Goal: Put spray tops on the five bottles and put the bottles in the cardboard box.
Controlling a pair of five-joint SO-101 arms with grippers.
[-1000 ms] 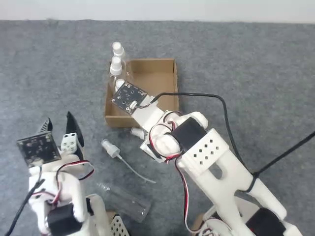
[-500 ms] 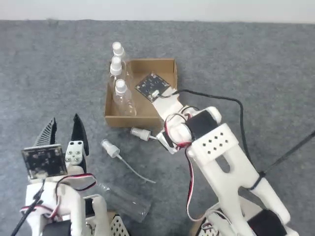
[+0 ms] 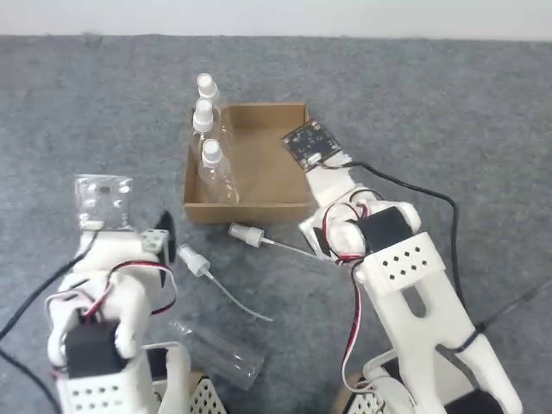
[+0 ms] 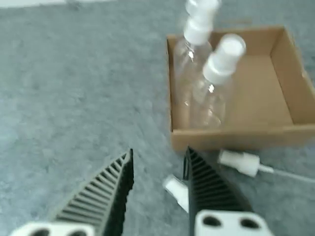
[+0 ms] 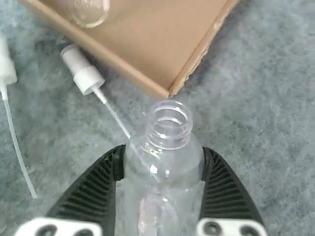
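Clear, thin plastic: an open-necked bottle [image 5: 170,123] is clamped in my right end effector [image 5: 162,153]. The grip is around its body just below the shoulder, and the bare neck points out past the tips. I judge the bottle to be very light, smooth and a little slippery. Its walls would likely dent under a hard squeeze, so a gentle grip on the round body suits it better than one on the threaded neck.

My right arm is stretched forward, with its wrist over the right-hand wall of the cardboard box [image 3: 297,207]. The held bottle hangs above the grey carpeted surface [image 3: 448,95], just off a corner of the box.

My left end effector [image 4: 159,155] is open and empty, tilted down over the surface in front of the box. A loose spray top [image 4: 176,189] lies right beside one of its fingers, and a second spray top [image 4: 238,162] lies close to the box's near wall. Each has a small, stiff white head and a long, thin tube that looks bendy. I would grasp one by the head or collar, never by the tube.

Three capped bottles [image 3: 213,168] stand along the left side of the box. Another uncapped bottle [image 3: 216,349] lies on its side near my left arm's base.
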